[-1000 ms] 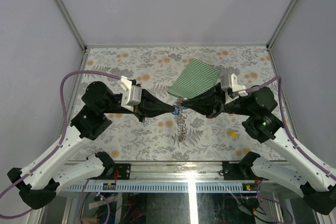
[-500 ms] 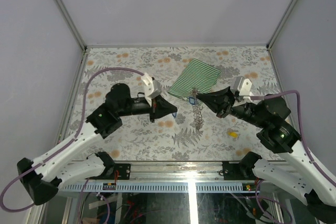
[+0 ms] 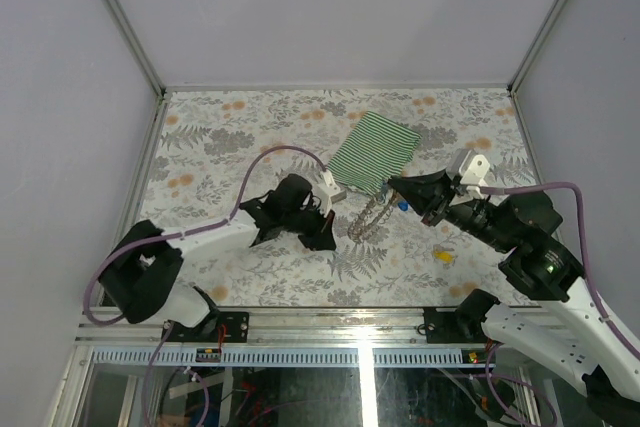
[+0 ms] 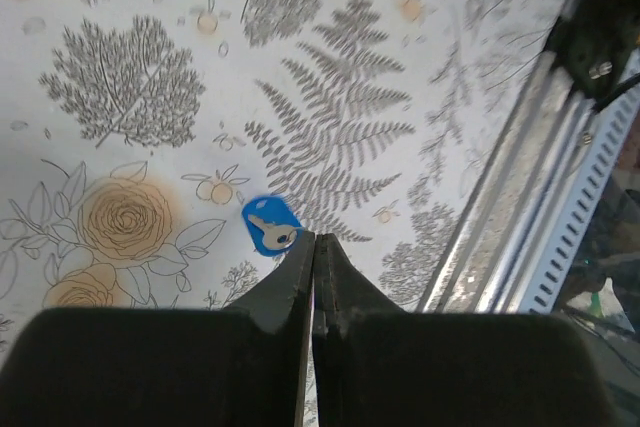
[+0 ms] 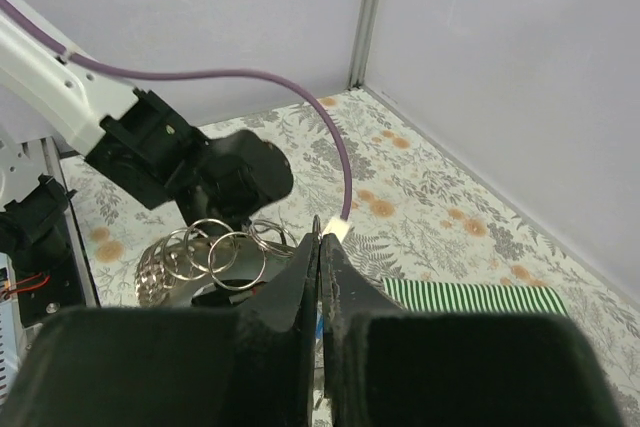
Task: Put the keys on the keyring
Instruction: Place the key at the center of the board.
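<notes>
My right gripper is shut on the keyring, a chain of silvery rings that hangs from its tips down to the left. A blue key dangles just under those fingers. Lower down, my left gripper is shut with nothing between its fingers. Its tips are just above the flowered table, right beside another blue key that lies flat there. A yellow key lies on the table at the right.
A green-and-white striped cloth lies behind the grippers. The table's metal front rail runs some way in front of the left gripper. The left arm and its purple cable fill the space past the hanging rings.
The grippers met at the keyring in the middle; now they are apart. The right one has carried the keyring to the right. The left arm has dropped low over the table.
</notes>
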